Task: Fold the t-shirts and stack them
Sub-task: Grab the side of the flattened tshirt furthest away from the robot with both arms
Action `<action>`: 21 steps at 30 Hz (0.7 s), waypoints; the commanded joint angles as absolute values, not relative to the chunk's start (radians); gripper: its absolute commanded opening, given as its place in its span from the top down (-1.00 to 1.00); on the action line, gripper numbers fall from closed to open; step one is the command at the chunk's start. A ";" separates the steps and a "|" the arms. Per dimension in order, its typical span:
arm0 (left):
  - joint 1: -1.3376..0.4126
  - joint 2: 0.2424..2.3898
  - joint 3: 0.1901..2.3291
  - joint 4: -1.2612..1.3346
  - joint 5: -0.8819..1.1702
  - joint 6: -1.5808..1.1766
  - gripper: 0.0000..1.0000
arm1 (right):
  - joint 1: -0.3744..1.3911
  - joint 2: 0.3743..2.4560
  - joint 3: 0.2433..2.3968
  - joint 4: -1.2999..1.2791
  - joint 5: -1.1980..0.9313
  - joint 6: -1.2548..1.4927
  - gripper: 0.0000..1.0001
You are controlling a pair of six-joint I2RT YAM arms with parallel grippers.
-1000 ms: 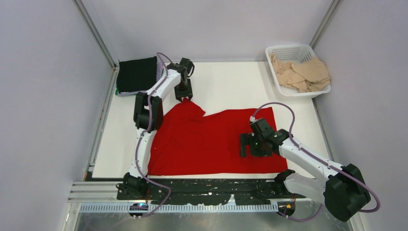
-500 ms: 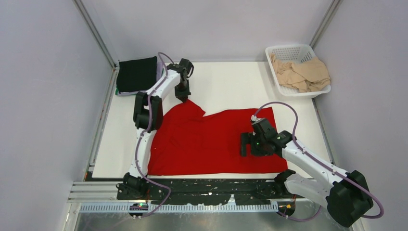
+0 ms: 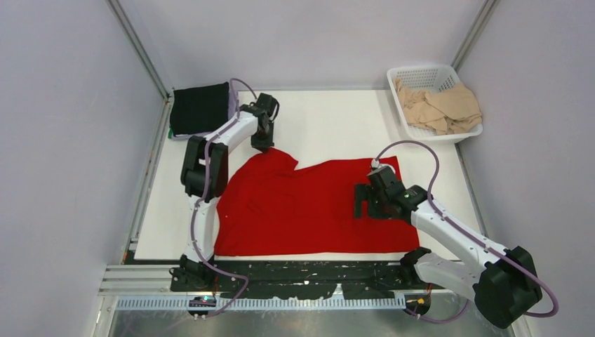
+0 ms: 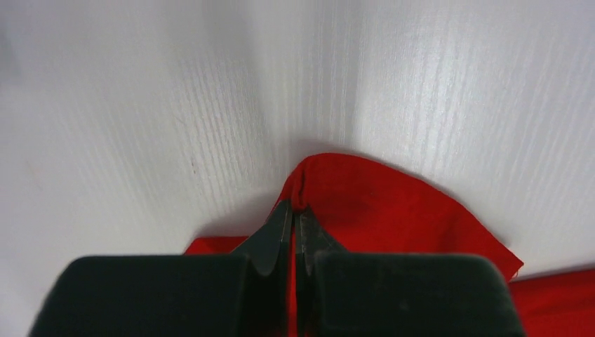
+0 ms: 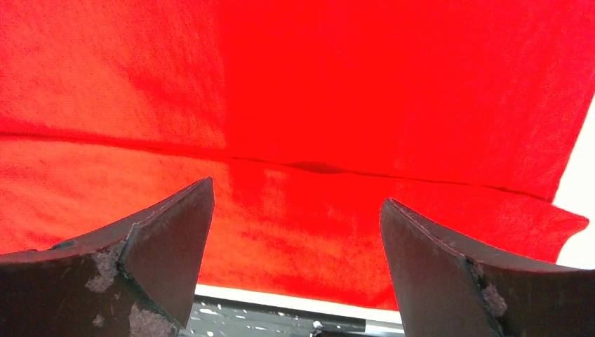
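Observation:
A bright red t-shirt (image 3: pixel 309 207) lies spread on the white table. My left gripper (image 3: pixel 264 145) is shut on its far left corner, pinching a fold of red cloth (image 4: pixel 309 189) between the jaws (image 4: pixel 297 210). My right gripper (image 3: pixel 363 202) is open and empty, hovering over the shirt's right part (image 5: pixel 316 140); its fingers (image 5: pixel 168 232) stand wide apart. A folded black t-shirt (image 3: pixel 201 108) lies at the far left, with lavender and green edges under it. Beige t-shirts (image 3: pixel 440 107) fill the basket.
A white lattice basket (image 3: pixel 419 74) stands at the far right corner. Grey walls close in the table on three sides. The black mounting rail (image 3: pixel 309 270) runs along the near edge, also seen in the right wrist view (image 5: pixel 281 316).
My left gripper has closed on the shirt's far left corner. My right gripper has moved a little farther away over the shirt.

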State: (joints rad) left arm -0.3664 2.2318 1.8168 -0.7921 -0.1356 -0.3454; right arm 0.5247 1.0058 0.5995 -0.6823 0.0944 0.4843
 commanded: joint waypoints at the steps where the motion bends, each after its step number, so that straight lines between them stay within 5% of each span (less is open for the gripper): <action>1: -0.368 2.108 1.782 -0.656 -0.158 -0.264 1.00 | 0.511 1.038 0.704 -0.635 0.204 0.514 -0.91; 13: -0.381 1.877 1.412 -0.368 -0.017 -0.233 1.00 | 0.203 1.323 0.866 -0.467 0.287 0.584 -0.91; 21: -0.400 1.747 1.219 -0.189 0.052 -0.235 1.00 | 0.162 1.767 1.259 -0.498 0.480 0.606 -0.93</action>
State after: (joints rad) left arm -0.3935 1.8236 1.2572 -0.3382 -0.0082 -0.2493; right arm 0.1669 1.6604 1.1027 -0.5110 0.3618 0.5755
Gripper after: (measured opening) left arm 0.014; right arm 0.991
